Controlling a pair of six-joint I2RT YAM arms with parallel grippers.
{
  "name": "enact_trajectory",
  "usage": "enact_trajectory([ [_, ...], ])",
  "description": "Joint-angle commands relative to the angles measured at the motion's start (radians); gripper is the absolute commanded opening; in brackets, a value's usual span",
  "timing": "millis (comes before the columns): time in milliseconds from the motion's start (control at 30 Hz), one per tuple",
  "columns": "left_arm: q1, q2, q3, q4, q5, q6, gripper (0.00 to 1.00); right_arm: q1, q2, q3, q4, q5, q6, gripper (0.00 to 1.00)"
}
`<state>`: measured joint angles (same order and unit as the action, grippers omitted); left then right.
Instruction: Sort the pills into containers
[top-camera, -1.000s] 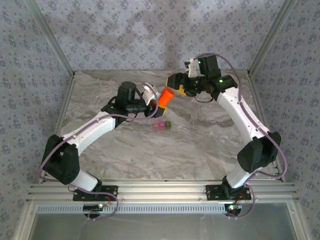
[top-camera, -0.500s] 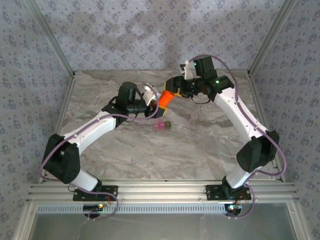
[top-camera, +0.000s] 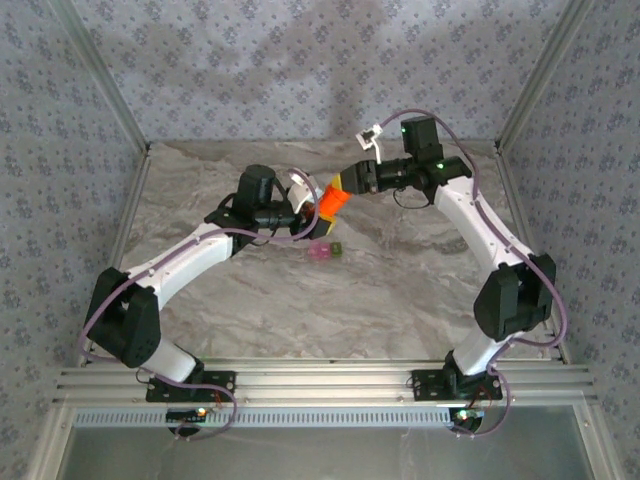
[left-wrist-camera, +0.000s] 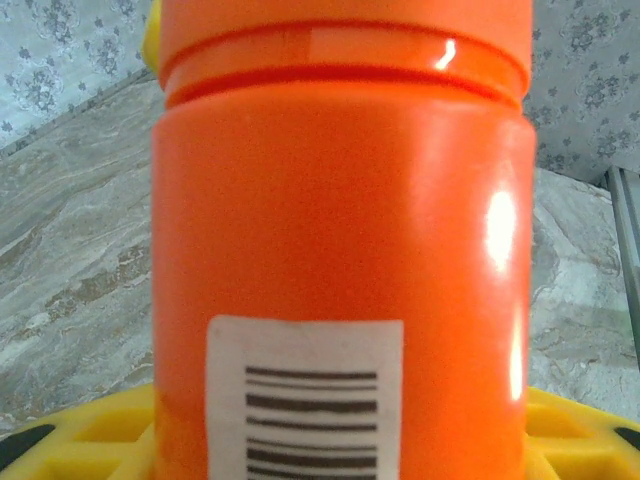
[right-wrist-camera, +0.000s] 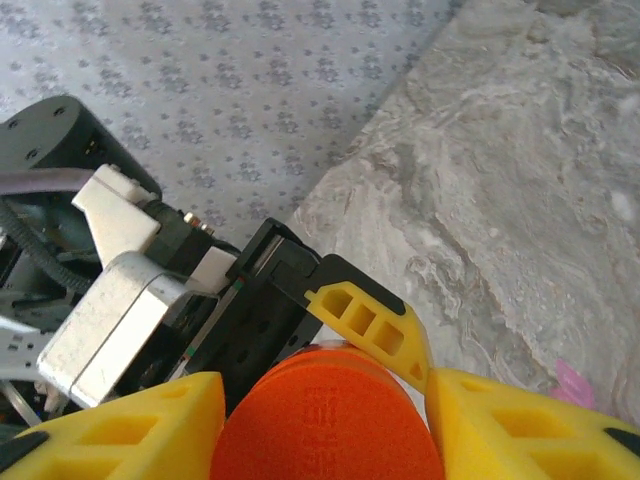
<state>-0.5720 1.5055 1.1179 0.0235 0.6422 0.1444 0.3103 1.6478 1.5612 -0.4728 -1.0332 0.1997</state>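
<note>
An orange pill bottle (top-camera: 330, 200) hangs tilted above the table, with my left gripper (top-camera: 312, 205) shut on its body. In the left wrist view the bottle (left-wrist-camera: 340, 230) shows its barcode label, between yellow fingers (left-wrist-camera: 80, 440). My right gripper (top-camera: 346, 181) comes in from the right, and its yellow fingers (right-wrist-camera: 150, 420) press both sides of the round orange cap (right-wrist-camera: 325, 430). The containers (top-camera: 323, 250), a joined pink and olive-green pair, sit on the table just below the bottle. The pills are hidden.
The marble table (top-camera: 400, 280) is walled by patterned panels at the back and sides, with metal posts (top-camera: 530, 80) at the corners. A pink bit of the containers (right-wrist-camera: 573, 380) peeks past my right finger.
My right gripper has turned at the wrist, coming onto the bottle's cap from the right. The left arm and the bottle have stayed put.
</note>
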Motion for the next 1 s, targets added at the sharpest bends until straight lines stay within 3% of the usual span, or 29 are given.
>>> enact_trajectory([
  [0,0.006,-0.035,0.023,0.032,0.024,-0.004,0.0,-0.021,-0.018,-0.011,0.056,-0.069,-0.026,0.72],
  [167,0.006,-0.035,0.028,0.027,0.027,-0.003,0.0,-0.06,-0.122,-0.044,0.121,0.087,0.239,0.77],
  [233,0.006,-0.036,0.031,0.018,0.025,0.002,0.0,-0.069,-0.15,-0.043,0.099,0.219,0.385,0.77],
  [367,0.006,-0.032,0.043,0.004,0.027,0.01,0.0,-0.037,-0.202,-0.069,-0.007,0.442,0.518,0.78],
  [967,0.006,-0.025,0.051,-0.01,0.033,0.012,0.0,0.133,-0.093,0.021,-0.063,0.486,0.502,0.77],
])
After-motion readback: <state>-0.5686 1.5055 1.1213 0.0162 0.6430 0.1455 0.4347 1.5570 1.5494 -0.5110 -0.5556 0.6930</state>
